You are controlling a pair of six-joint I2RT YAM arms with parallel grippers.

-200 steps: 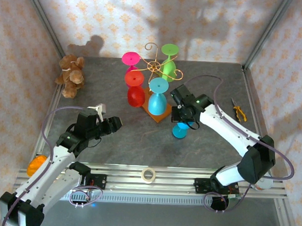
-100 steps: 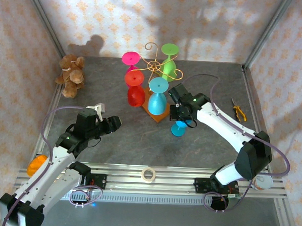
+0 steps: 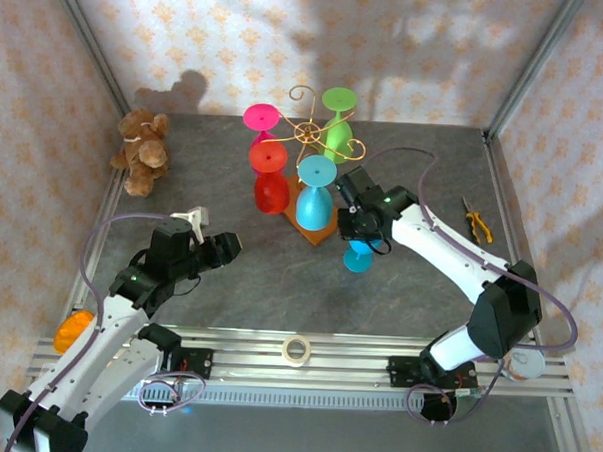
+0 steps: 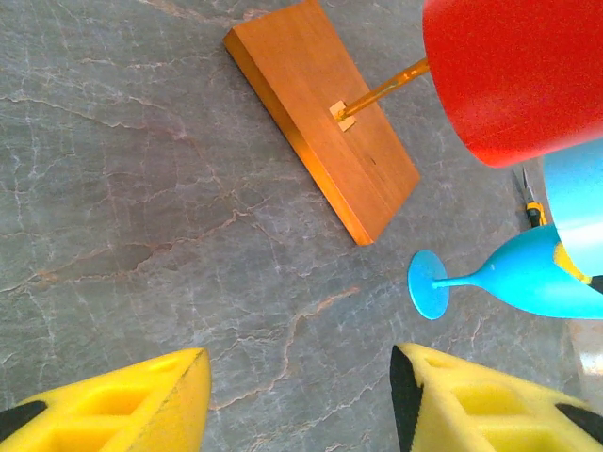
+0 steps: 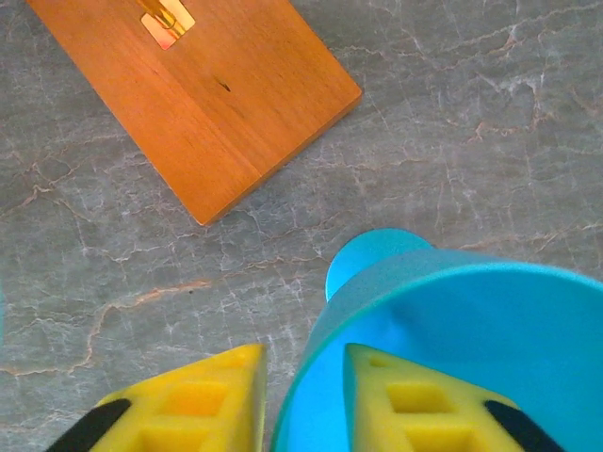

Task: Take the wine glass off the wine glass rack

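Overhead, the right gripper (image 3: pixel 366 227) has opened around the rim of the blue wine glass (image 3: pixel 358 257), which is clear of the wine glass rack (image 3: pixel 307 134), just beside its wooden base (image 3: pixel 319 230); the left gripper (image 3: pixel 223 248) hangs well apart. From the left wrist, those jaws stand spread, and the glass is upright, foot near the surface (image 4: pixel 141 207) (touching or not, I cannot tell). From the right wrist, the jaws are open around the bowl (image 5: pixel 490 311) wall, one finger (image 5: pixel 415 405) inside the otherwise empty bowl. That thin grip could slip, or a leaning release could topple it.
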